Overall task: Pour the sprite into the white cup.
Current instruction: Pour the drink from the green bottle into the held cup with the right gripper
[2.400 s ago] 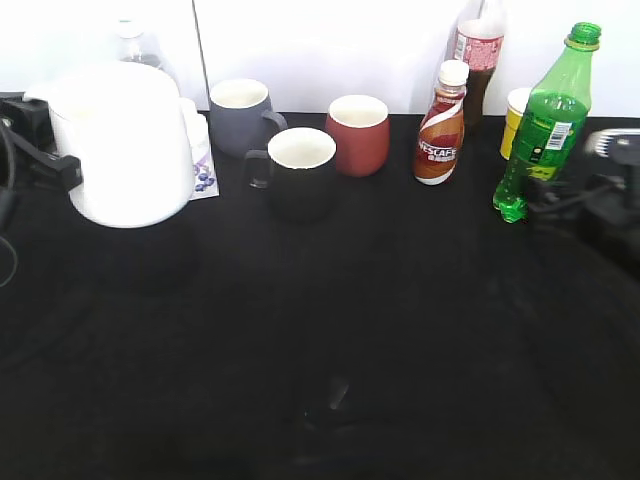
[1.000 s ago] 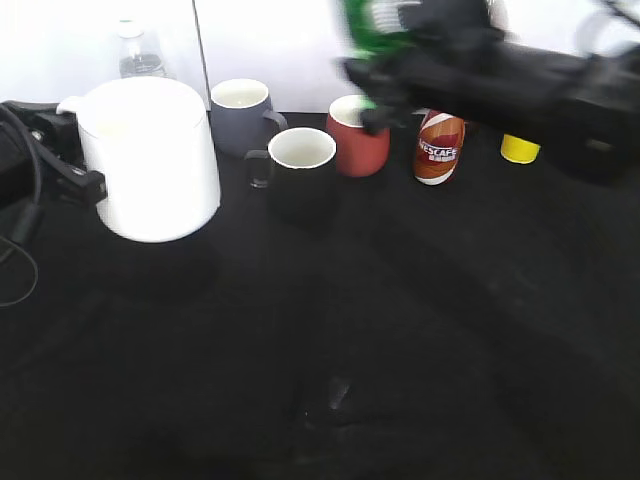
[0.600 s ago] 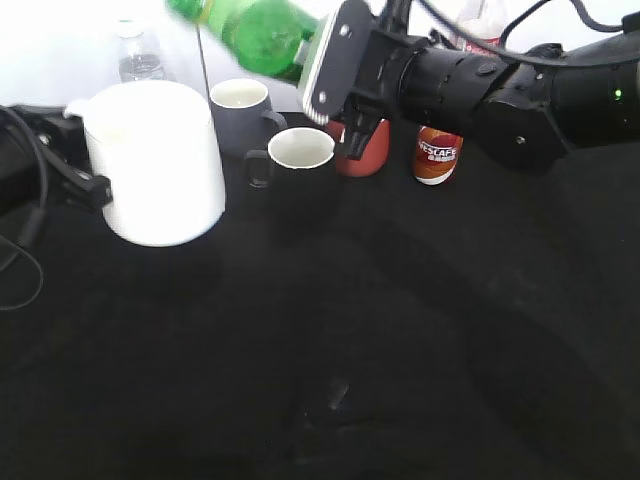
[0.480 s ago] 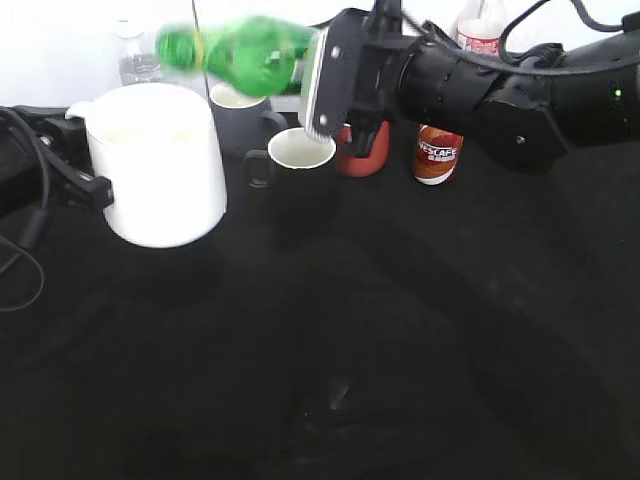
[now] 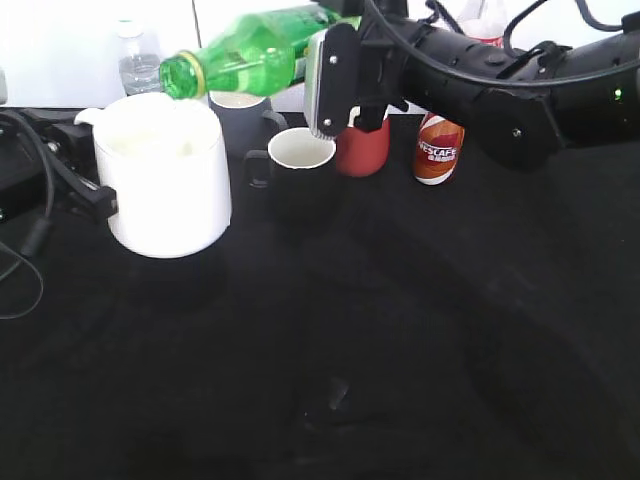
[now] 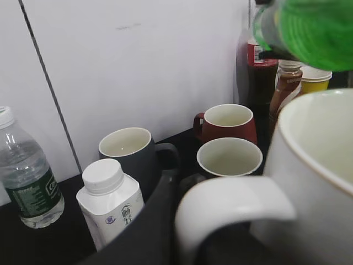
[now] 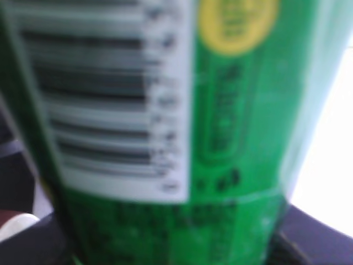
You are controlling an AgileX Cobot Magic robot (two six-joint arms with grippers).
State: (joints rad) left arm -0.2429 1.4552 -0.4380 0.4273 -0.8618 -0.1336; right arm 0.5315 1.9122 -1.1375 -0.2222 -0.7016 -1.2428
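Observation:
The sprite (image 5: 255, 55), a green bottle with its green cap on, lies almost level in the air. Its cap end is just above the far rim of the white cup (image 5: 165, 190). My right gripper (image 5: 335, 70) is shut on the bottle's lower body. The right wrist view is filled by the blurred label (image 7: 220, 165), with the dark jaws showing at the bottom on both sides. My left gripper (image 5: 95, 195) is shut on the cup's loop handle (image 6: 231, 201) and holds the cup a little above the black table. The bottle's green body shows at the top right of the left wrist view (image 6: 314, 30).
Behind the cup stand a black mug (image 5: 300, 165), a grey mug (image 5: 235, 105), a red mug (image 5: 360, 145), a brown Nescafe bottle (image 5: 437, 150) and a clear water bottle (image 5: 135, 60). A small white milk bottle (image 6: 110, 204) stands near the grey mug. Cables (image 5: 30, 230) lie at the left.
My right arm has carried the sprite from the right side across to the left and tipped it, cap end down, over the white cup. The cup has shifted slightly right.

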